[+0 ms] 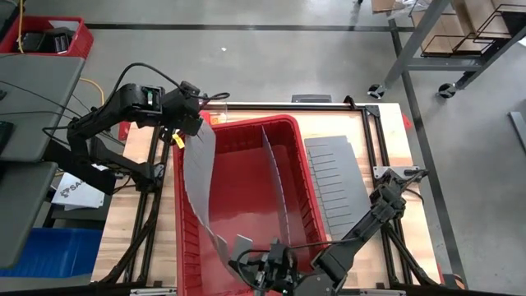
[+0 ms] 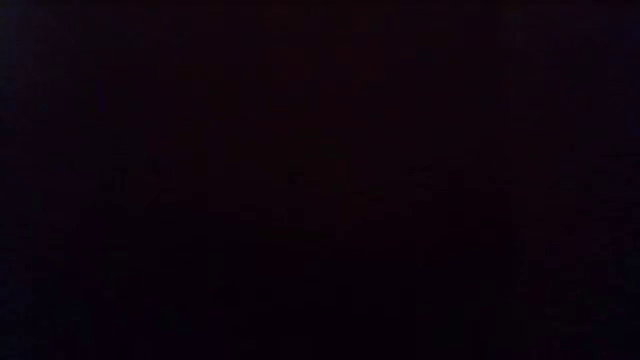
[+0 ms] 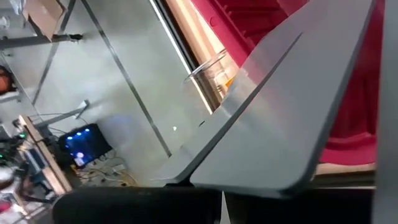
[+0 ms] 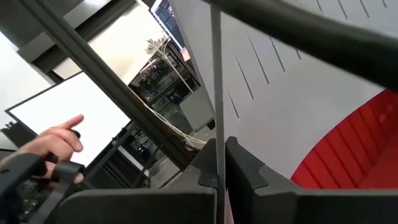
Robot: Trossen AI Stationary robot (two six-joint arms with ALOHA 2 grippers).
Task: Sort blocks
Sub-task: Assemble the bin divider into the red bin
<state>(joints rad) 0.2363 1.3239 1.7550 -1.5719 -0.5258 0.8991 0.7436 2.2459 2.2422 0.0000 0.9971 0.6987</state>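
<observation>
Overhead, both arms are at the big red bin (image 1: 246,205), one at each end of a long grey divider sheet (image 1: 200,177) that bows in a curve along the bin's left side. The right gripper (image 1: 261,265) is at the bin's near edge, its jaws clamped on the sheet's near end. The left gripper (image 1: 191,115) is at the bin's far left corner, its jaws clamped on the sheet's far end. A second divider (image 1: 278,193) stands on edge lengthwise in the bin, right of its middle, and a third, slotted divider (image 1: 337,185) lies flat on the table (image 1: 390,144) to the right of the bin.

Only the right wrist view shows the grip closely: the sheet's thin edge (image 4: 217,93) runs straight up from between the two dark fingers (image 4: 245,165), pinched tight, with the slotted grey face and red bin wall beyond. It also shows a person's hand (image 4: 50,146) with a finger extended, off in the room.

From the left wrist, the grey sheet (image 3: 292,118) fills the space just ahead of the jaws, and past it a small yellow and orange block (image 3: 225,79) sits beside a clear cup (image 3: 208,71) near the bin's corner. Overhead, a yellow tag hangs from the left arm beside the jaws.

The low view is entirely black.
</observation>
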